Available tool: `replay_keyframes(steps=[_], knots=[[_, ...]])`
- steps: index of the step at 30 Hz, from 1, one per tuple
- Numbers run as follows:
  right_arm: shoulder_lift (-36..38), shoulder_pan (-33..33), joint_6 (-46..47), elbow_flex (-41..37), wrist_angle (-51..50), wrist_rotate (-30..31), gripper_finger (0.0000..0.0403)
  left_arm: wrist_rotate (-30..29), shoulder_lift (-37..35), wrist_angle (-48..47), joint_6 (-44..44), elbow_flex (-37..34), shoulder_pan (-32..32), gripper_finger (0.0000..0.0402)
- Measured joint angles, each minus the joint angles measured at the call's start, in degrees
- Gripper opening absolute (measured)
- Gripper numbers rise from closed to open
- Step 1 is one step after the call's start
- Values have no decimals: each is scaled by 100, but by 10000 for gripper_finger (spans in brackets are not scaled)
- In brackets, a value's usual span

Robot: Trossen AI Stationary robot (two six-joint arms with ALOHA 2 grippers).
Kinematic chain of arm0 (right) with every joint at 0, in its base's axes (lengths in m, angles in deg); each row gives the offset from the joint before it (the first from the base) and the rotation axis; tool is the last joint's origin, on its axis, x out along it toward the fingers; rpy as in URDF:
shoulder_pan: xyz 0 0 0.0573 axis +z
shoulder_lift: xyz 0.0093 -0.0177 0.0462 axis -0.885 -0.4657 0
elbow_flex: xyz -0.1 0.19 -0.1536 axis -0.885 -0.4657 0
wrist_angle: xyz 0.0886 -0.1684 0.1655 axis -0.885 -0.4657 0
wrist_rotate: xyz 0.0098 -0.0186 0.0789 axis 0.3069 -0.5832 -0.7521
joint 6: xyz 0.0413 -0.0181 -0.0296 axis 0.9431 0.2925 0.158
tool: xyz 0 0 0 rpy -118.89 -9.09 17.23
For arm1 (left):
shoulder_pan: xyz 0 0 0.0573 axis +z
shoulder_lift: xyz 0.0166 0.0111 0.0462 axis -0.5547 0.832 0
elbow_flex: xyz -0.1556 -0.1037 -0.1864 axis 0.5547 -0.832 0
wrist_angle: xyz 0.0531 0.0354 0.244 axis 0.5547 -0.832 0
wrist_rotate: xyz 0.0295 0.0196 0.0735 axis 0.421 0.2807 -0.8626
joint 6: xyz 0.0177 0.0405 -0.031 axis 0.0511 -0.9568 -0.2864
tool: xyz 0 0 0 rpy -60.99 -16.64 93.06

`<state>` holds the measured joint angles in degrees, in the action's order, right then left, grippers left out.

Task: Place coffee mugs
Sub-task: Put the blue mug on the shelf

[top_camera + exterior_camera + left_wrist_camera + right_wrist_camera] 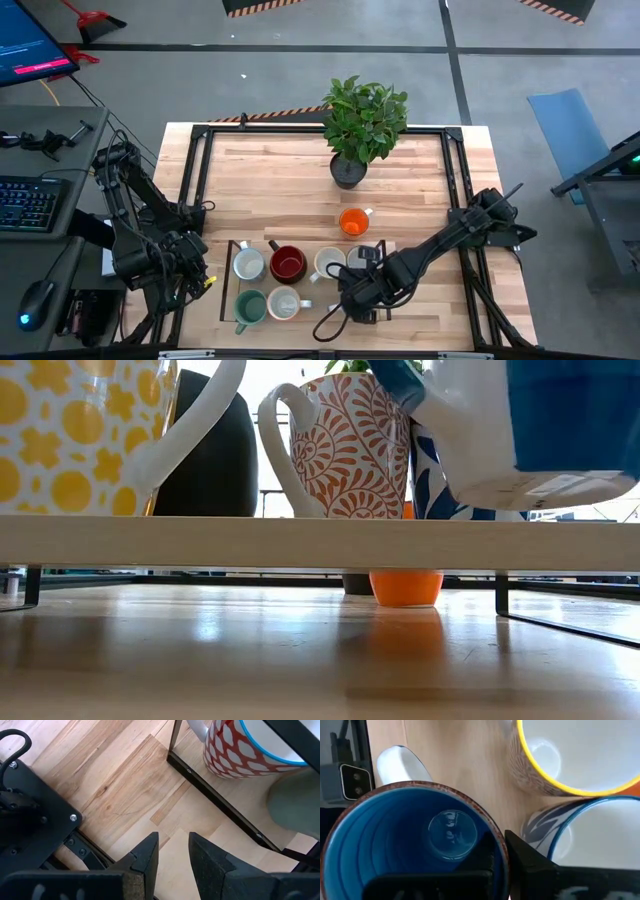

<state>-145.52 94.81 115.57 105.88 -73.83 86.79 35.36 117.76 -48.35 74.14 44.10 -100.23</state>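
Mugs crowd the near middle of my desk [300,160], most of them on a low rack [233,262] with a thin black frame. From above I count a white mug [248,264], a dark red mug [287,264] and a cream mug [329,263] in one row, then a teal mug [249,307] and another white mug [284,303] in the row nearer the front edge. The orange mug [354,222] stands apart on the bare wood, between the rack and the potted plant [362,125] at the back.

My right claw [502,865] is pinched tight on the rim of a blue mug [415,845], one finger inside the blue bowl and the other outside it. That mug sits at the right end of the rack, hidden under my arm from above. In the level camera it hangs just above the wooden shelf, its pale base tilted and clear of the board. Right beside it my wrist camera shows a mug with a yellow rim [580,760] and a mug with a blue rim and blue leaf pattern [590,835], both almost touching the one I hold.

My left claw [173,851] waits off the left end of the rack, well above the wood, fingers a little apart with nothing between them. Just past it, inside the frame, is a mug with a red-and-white pattern [240,752].
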Motion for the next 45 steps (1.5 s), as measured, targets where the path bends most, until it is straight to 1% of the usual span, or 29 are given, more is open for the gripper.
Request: replay_keyframes(steps=[11,17,45], knots=[[-41,217,514,0,-351,41,0,2,0,3,0,0,-1,97],[-75,246,645,2,-369,46,0,2,-1,7,0,0,0,97],[-75,296,662,4,-417,28,0,4,0,103,8,0,-1,97]])
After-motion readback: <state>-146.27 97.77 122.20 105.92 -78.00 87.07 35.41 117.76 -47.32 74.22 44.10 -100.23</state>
